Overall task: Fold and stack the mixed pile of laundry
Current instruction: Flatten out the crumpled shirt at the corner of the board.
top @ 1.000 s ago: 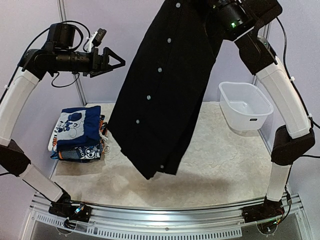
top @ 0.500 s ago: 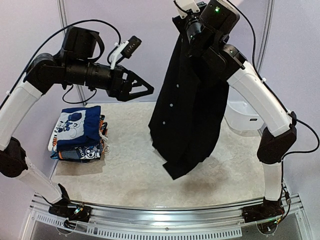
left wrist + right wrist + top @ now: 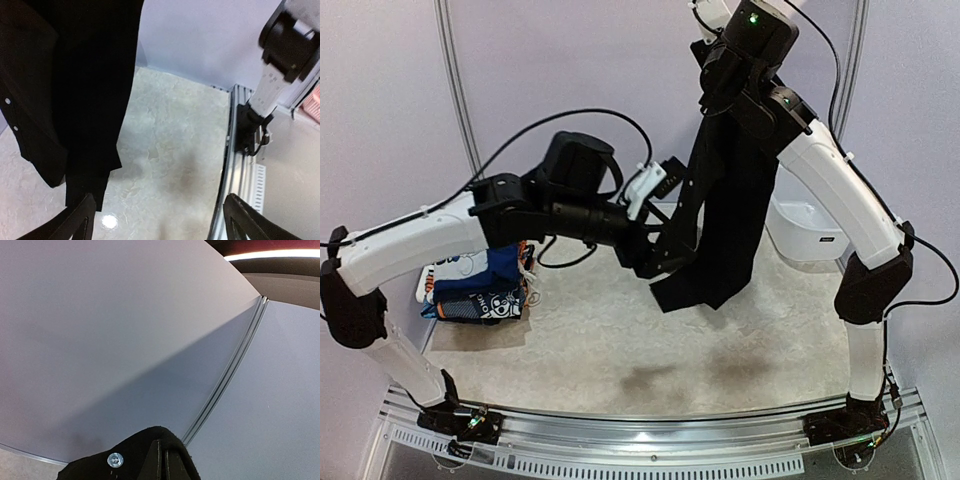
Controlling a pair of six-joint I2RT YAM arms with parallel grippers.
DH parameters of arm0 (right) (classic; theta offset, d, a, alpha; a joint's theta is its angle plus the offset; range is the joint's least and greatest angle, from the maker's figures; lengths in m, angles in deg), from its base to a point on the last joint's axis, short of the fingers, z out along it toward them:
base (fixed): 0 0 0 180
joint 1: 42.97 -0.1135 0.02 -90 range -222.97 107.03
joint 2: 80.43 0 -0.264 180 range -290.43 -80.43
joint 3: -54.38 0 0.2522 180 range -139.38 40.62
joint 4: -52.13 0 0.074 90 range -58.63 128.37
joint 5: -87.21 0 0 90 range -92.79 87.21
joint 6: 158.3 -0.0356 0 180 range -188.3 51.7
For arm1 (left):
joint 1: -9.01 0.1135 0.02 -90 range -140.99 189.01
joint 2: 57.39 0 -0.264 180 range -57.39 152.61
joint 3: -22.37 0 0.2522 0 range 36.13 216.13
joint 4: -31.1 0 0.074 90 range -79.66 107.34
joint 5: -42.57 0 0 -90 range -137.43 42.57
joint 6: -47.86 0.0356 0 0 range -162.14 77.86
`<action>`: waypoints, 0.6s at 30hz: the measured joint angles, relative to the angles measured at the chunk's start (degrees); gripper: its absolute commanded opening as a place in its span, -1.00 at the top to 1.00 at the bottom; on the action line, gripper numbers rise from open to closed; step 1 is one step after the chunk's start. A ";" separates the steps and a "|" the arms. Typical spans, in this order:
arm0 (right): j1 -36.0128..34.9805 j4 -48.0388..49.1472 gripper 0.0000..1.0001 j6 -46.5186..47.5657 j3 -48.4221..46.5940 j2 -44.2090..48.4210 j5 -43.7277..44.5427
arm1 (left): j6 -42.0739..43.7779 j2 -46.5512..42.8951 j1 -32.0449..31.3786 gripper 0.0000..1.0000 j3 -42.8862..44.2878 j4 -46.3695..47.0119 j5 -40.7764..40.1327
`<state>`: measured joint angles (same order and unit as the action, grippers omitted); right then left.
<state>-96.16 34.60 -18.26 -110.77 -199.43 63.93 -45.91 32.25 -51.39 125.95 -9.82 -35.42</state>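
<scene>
A large black button-up shirt (image 3: pixel 730 210) hangs lengthwise from my right gripper (image 3: pixel 708 62), which is shut on its top edge high above the table. In the right wrist view the shut fingers (image 3: pixel 162 462) pinch black cloth beside a silver snap (image 3: pixel 115 459). My left gripper (image 3: pixel 665 252) reaches across at the shirt's lower left edge, open. In the left wrist view its fingertips (image 3: pixel 79 220) stand wide apart with only table between them, and the shirt (image 3: pixel 75 85) hangs just ahead on the left. A folded stack of navy and cartoon-print garments (image 3: pixel 485 290) lies at the left.
A white plastic tub (image 3: pixel 810 235) stands at the back right, partly behind the shirt and right arm. The right arm's base (image 3: pixel 250 132) and the metal rail (image 3: pixel 640 425) line the near edge. The marbled tabletop (image 3: pixel 620 350) lies under the shirt.
The right arm swung the shirt back, so it now hangs narrower. The left arm moved right and down from the upper left to the shirt's lower edge, still open.
</scene>
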 measured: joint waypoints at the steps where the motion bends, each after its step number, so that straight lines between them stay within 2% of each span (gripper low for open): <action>1: 0.04 -0.46 1.00 -0.28 0.00 0.00 0.76 | 0.81 1.53 -0.13 -0.74 -0.55 1.22 -0.50; 6: 0.57 -1.99 1.00 -1.73 2.12 0.11 3.23 | 4.92 10.03 -0.20 -0.68 -1.20 2.47 -2.99; 12: 1.66 -6.60 1.00 -5.53 7.32 0.33 3.91 | 6.78 12.72 1.09 -0.62 -6.38 1.70 -5.70; 18: 2.34 -12.48 1.00 -11.41 11.28 2.43 3.76 | 7.43 17.09 5.55 -0.59 -7.87 1.53 -6.01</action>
<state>-93.82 22.12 -29.67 -99.49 -197.00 67.69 -38.48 49.34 -45.84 118.08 -8.29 -41.43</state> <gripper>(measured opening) 0.013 0.801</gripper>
